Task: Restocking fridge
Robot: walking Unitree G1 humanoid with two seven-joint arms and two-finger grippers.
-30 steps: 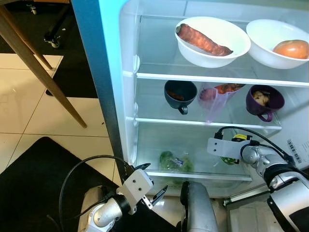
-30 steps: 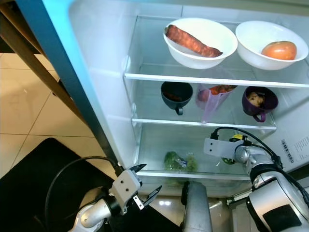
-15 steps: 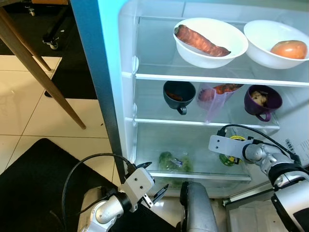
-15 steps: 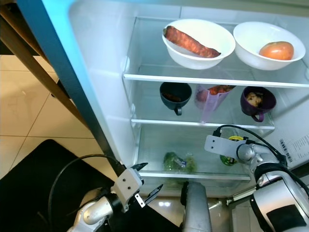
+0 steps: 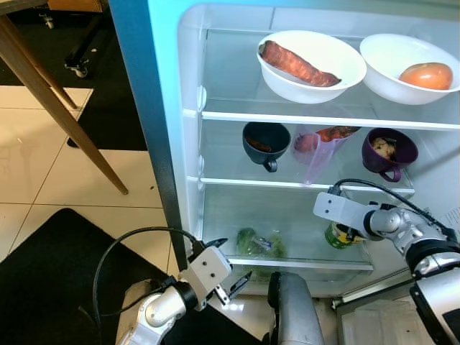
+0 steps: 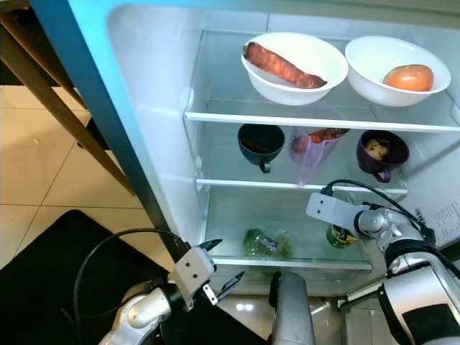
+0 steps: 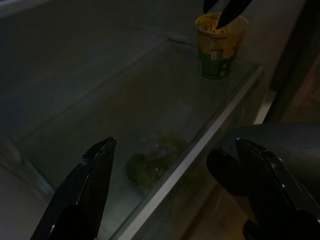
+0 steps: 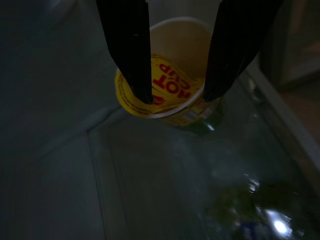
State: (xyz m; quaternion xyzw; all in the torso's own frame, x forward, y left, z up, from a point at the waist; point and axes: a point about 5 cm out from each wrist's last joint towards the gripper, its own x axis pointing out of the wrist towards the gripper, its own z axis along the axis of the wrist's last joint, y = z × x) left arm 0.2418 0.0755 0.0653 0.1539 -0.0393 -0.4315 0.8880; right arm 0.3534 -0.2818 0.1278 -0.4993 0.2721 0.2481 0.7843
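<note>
- The cup stands upright at the right end of the fridge's bottom shelf, straight ahead at 12 o'clock of the right tool.
- Its fingers are parted over the rim, gripping nothing.
- The left tool hangs open in front of the shelf.

Red letters on the yellow lid of the cup read "HOT CUP", seen upside down near the top centre of the right wrist frame, between the two black fingers. A white sticker at the right edge of the right eye frame, on the fridge wall, carries a barcode whose print is too small to read.
</note>
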